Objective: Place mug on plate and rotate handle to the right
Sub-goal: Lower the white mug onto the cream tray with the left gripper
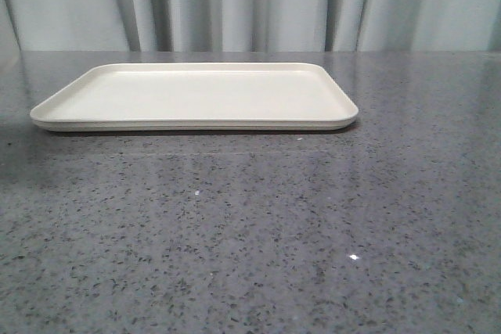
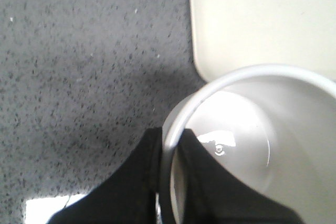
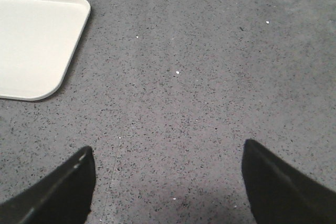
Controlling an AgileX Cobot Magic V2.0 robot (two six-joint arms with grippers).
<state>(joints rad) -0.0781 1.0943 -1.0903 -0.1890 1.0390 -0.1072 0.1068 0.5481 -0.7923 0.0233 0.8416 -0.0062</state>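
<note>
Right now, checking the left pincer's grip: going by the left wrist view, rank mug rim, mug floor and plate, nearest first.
1. mug rim: clamped in the left pincer.
2. mug floor: deeper inside, below the rim.
3. plate: beyond the rim, untouched.

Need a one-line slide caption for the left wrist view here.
Left tool pinches the white mug by its rim, one finger inside, beside a corner of the plate.

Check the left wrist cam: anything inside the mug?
Nothing loose shows inside the mug: bare white wall and floor with a glare spot. One finger of the left gripper reaches inside over the rim, covering the near part of the floor.
</note>
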